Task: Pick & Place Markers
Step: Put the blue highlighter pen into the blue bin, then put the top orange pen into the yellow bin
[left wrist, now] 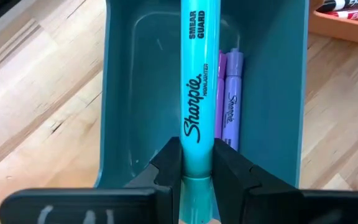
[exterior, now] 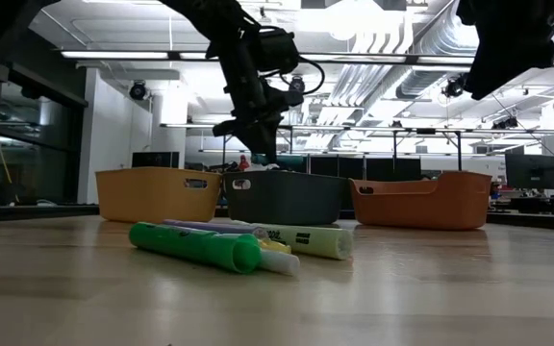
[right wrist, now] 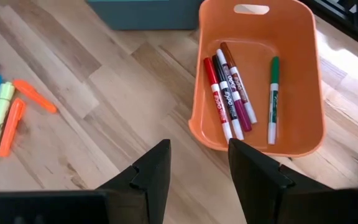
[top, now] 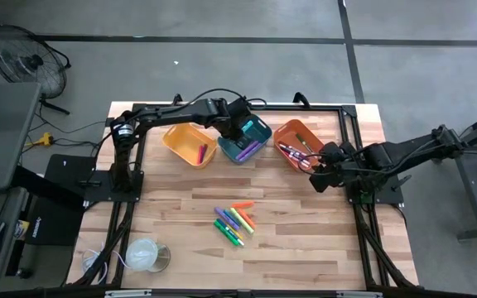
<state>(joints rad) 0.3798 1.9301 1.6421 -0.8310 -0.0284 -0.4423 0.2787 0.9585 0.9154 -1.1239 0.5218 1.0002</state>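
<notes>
My left gripper [left wrist: 197, 155] hovers over the teal bin [top: 253, 132], shut on a teal highlighter marker [left wrist: 199, 74]. Two purple markers [left wrist: 229, 93] lie on that bin's floor. My right gripper [right wrist: 199, 155] stands open over bare table beside the orange bin [right wrist: 260, 134], touching nothing. That bin holds red, black, maroon and green markers [right wrist: 232, 93]. A yellow bin [top: 185, 141] holds a pink marker [top: 202, 153]. Several loose markers [top: 234, 222] in green, purple, yellow and orange lie flat at the table's middle. My left gripper pinches the teal marker between its two fingers near one end [left wrist: 197, 140], just short of its cap. The fingers come from above, slanting steeply down, and lie across the marker. It sticks out beyond them over the teal bin's floor; its far end runs out of the picture.
The three bins stand in a row along the table's far side. A white round cup-like thing [top: 143, 255] sits near the table's near left corner. Bare wood lies between the bins and the loose markers, and to the near right.
</notes>
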